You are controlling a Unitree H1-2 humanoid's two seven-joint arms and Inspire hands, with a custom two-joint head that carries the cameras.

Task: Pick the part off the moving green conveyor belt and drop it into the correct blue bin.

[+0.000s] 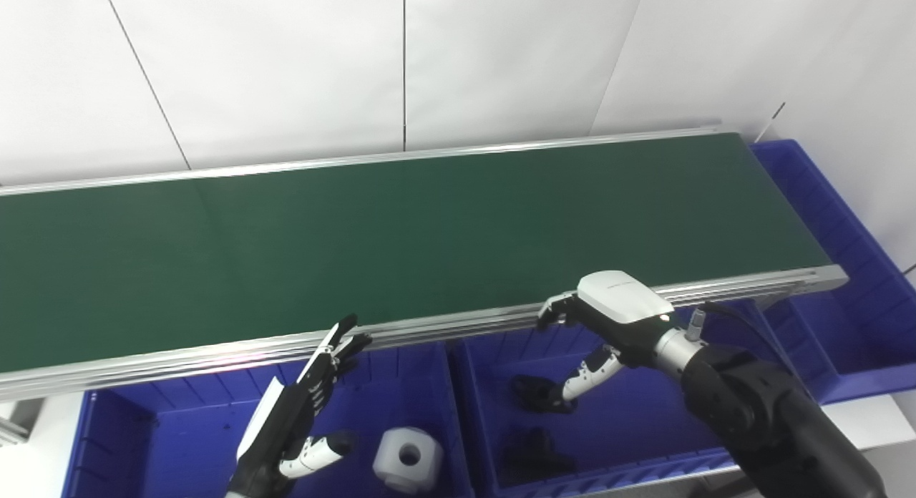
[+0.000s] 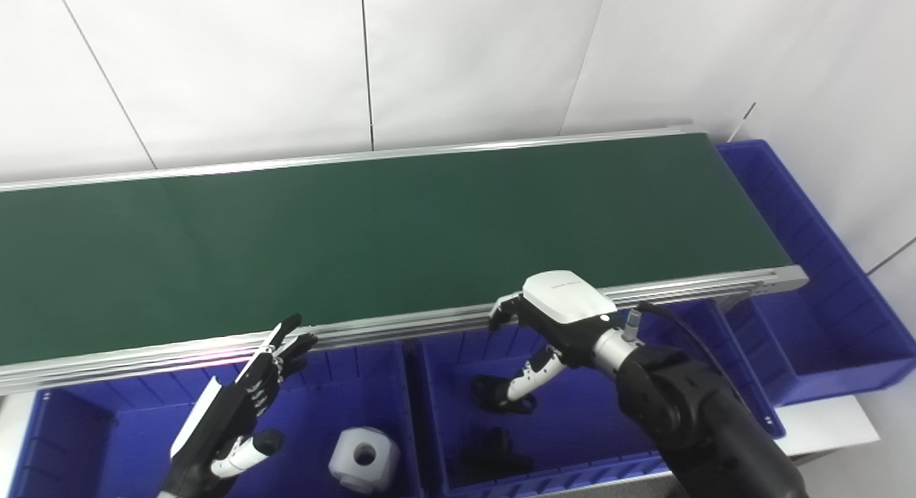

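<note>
The green conveyor belt point(image 1: 429, 233) carries no part in either view. My right hand point(image 1: 608, 319) hovers over the middle blue bin point(image 1: 644, 426), overlapping the belt's front rail, fingers spread and open. A black part point(image 1: 537, 396) lies in that bin right at the thumb tip; I cannot tell whether they touch. A second black part point(image 1: 531, 451) rests nearer the bin's front. My left hand point(image 1: 300, 412) is open with fingers stretched out over the left blue bin point(image 1: 164, 433). A white block with a round hole point(image 1: 408, 459) sits in that bin.
The belt's aluminium front rail point(image 1: 458, 326) runs behind the right hand and the left fingertips. A third blue bin point(image 1: 851, 269) wraps the belt's right end. A divider wall point(image 1: 456, 412) separates the left and middle bins. White wall panels stand behind the belt.
</note>
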